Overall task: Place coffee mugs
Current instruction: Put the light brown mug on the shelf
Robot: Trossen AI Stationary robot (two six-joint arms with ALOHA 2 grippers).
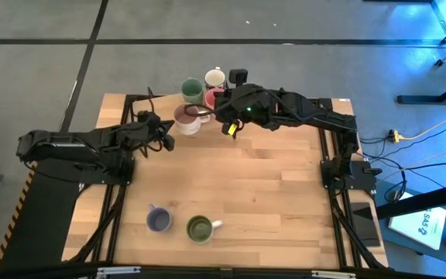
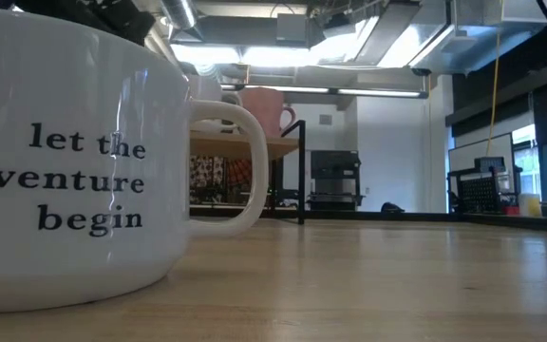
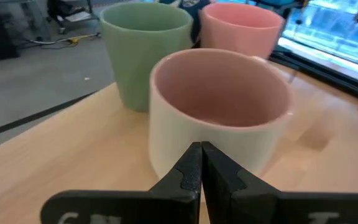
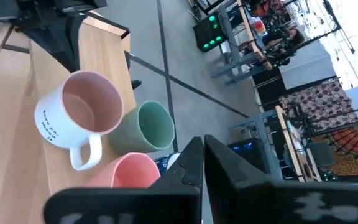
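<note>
Four mugs stand on their bases near the table's far edge: the pale mug with lettering (image 1: 186,120) (image 4: 79,118) (image 3: 219,112) (image 2: 65,171), the teal-green mug (image 1: 192,89) (image 4: 148,130), the pink mug (image 1: 214,98) (image 4: 126,174) and the white blue-patterned mug (image 1: 215,77). The lavender-blue mug (image 1: 158,220) and the green mug with a white handle (image 1: 200,228) stand near the near edge. My left gripper (image 1: 167,142) (image 3: 201,149) is shut, raised near the pale mug, higher than its rim. My right gripper (image 1: 205,113) (image 4: 201,144) is shut and hovers above the far group of mugs.
The black frame rails (image 1: 126,105) run along the table's left, right and far edges, close behind the far mugs. Bare wood (image 1: 262,186) lies between the far group and the two near mugs. Beyond the far edge is grey floor (image 1: 169,23).
</note>
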